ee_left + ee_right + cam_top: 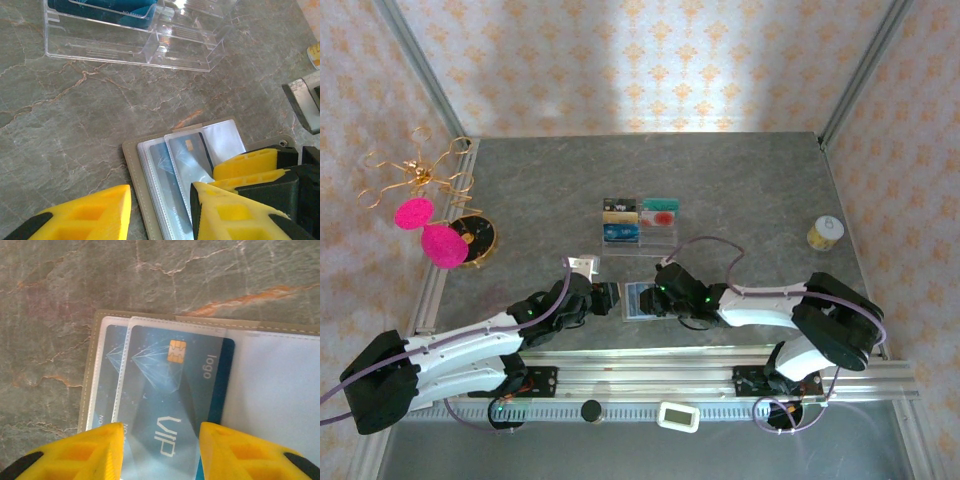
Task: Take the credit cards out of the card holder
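- Card holder (638, 300) lay open between left gripper (611, 298) and right gripper (658, 294), top view.
- Left wrist: jaws parted, nothing pinched, straddling the holder's near edge.
- Right wrist: jaws parted, flanking the sleeved blue card (175, 385), its length running straight ahead.

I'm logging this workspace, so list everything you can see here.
table: one, grey marble, underneath everything
card holder: one, olive-grey, open at the near middle
cards: at least two, blue, in the holder's clear sleeves
tray: one, clear, holding colourful items, behind the holder
can: one, yellow with a pale lid, right side
wire stand: one, gold, left edge
puffs: two, pink, by the stand
small display: one, white, near rail
left gripper: one, yellow fingers, jaws apart over the holder
right gripper: one, yellow fingers, jaws apart over a card
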Robot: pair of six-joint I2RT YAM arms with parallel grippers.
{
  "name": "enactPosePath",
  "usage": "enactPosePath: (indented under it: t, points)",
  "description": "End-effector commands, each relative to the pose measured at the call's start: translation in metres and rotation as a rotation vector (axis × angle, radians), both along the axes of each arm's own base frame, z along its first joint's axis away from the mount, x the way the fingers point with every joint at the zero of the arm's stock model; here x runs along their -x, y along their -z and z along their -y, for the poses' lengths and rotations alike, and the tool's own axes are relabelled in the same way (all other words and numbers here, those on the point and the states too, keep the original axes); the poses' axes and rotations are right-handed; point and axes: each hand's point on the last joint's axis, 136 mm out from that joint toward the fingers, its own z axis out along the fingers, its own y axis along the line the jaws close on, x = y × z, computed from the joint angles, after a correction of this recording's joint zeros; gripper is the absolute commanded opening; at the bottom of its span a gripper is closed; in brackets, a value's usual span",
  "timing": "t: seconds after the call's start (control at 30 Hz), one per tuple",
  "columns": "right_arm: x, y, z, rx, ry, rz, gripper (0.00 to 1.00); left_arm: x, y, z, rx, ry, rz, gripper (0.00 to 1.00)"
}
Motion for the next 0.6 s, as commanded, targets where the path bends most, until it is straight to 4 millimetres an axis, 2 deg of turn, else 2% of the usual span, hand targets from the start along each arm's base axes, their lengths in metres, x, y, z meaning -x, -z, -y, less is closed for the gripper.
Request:
enactPosePath:
  t: [0.0,0.17,0.27,0.37,0.43,0.57]
  points:
    - [-0.003,0.001,0.017,0.066,0.057,0.03,0.43,-0.001,0.0,-0.004,-0.019,-0.015,0.003,0.37]
    - [-0.005,-0.001,0.02,0.086,0.069,0.038,0.43,-0.002,-0.003,0.0,-0.015,0.002,0.008,0.37]
    - [-0.006,-0.006,0.021,0.074,0.076,0.052,0.42,-0.003,-0.007,0.012,-0.003,0.044,0.013,0.36]
    - [-0.005,-0.012,0.018,0.02,0.044,0.045,0.35,-0.006,-0.011,0.033,0.018,0.1,0.013,0.28]
    - [-0.004,-0.018,0.013,-0.046,0.009,0.027,0.3,-0.009,-0.011,0.048,0.024,0.138,0.006,0.18]
    - [-0.003,-0.02,0.014,-0.099,0.002,-0.001,0.28,-0.011,-0.002,0.074,0.017,0.212,-0.016,0.08]
